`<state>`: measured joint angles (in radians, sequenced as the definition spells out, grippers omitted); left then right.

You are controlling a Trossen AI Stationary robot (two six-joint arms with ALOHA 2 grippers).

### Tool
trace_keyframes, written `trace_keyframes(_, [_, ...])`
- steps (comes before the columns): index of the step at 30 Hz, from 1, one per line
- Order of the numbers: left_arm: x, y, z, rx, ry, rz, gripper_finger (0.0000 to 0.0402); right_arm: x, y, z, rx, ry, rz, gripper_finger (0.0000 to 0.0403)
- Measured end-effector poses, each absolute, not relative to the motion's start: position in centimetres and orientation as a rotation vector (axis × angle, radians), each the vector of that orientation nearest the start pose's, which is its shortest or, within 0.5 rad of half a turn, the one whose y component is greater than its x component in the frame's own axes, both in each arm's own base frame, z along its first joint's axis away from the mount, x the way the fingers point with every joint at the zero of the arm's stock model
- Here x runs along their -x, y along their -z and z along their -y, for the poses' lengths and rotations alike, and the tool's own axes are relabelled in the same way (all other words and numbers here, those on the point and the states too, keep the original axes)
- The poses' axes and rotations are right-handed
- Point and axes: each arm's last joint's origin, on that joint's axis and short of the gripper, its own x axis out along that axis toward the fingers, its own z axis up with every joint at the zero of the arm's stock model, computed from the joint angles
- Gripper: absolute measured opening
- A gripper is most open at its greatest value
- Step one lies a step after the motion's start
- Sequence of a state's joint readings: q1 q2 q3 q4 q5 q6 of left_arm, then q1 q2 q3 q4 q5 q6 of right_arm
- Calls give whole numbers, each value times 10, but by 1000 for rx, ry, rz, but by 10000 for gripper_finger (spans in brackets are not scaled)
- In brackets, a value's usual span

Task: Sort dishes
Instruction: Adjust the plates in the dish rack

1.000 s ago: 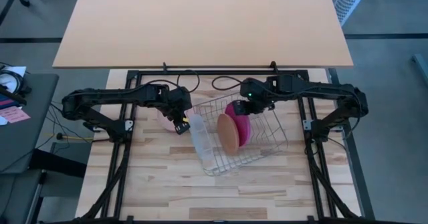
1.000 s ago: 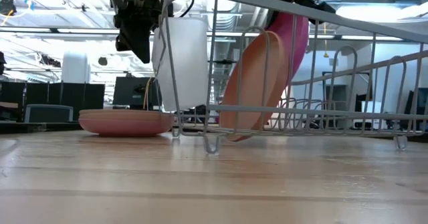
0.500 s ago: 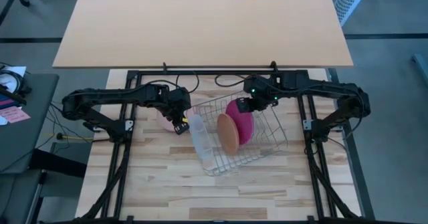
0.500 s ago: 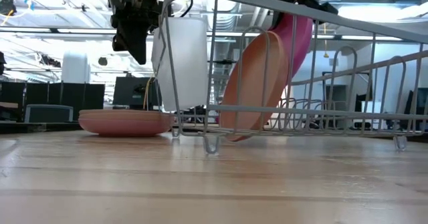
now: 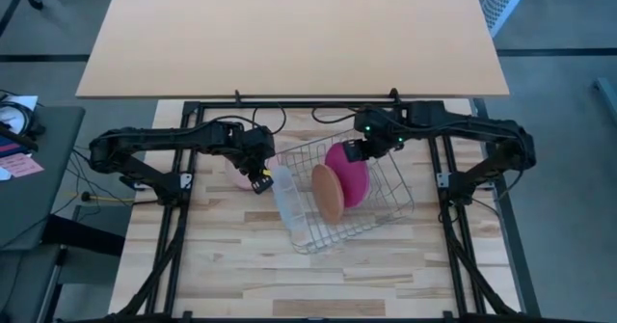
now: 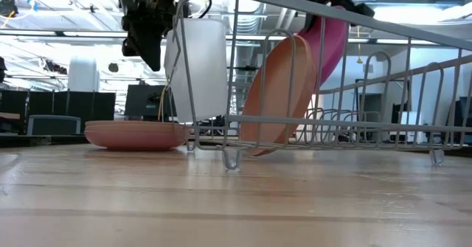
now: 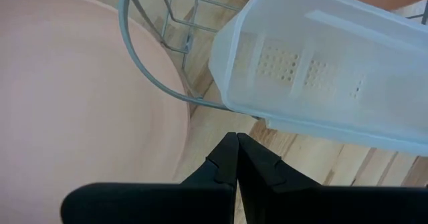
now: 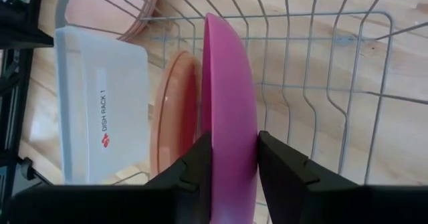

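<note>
A silver wire rack (image 5: 386,210) stands on the wooden table, with a translucent white tray (image 5: 288,201) at its left end. In the rack an orange-tan plate (image 5: 328,193) stands on edge. Right behind it is a magenta plate (image 5: 349,174), and my right gripper (image 5: 355,152) is shut on its top. A short stack of pale pink plates (image 6: 136,135) lies flat on the table to the left of the rack. My left gripper (image 5: 258,181) hangs shut above the gap between that stack (image 7: 80,103) and the tray (image 7: 321,70), touching nothing. My right gripper pinches the magenta plate's upper rim (image 8: 231,134) between its two fingers, one finger on each face. The fingers slant down from above and from the far right. The plate stands on edge, tilted, inside the rack; the orange-tan plate (image 6: 276,92) hides its lower edge.
The rack's upright wires (image 8: 314,70) stand to the right of the two plates, with bare slots between them. Bare wooden table (image 5: 251,265) lies toward the near edge. A larger tan tabletop (image 5: 289,34) lies beyond the far edge.
My right gripper has moved slightly toward the far right while holding the magenta plate. The plate's top has tipped a little away from the orange-tan plate, so more of its face shows from above. The rack's right end has shifted a little to the left.
</note>
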<state>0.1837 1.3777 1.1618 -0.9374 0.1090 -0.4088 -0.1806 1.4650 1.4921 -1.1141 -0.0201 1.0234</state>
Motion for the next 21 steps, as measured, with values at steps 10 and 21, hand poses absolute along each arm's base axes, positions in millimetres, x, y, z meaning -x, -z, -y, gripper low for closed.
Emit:
trace_keyframes(10, [-255,-280,-44,540,-307,-1139,0,-259,-362,59,-1022,678,-850,106])
trace_keyframes(21, [-253,-279,-43,565,-309,-1162,0,-241,-372,70,-977,679,-824,106])
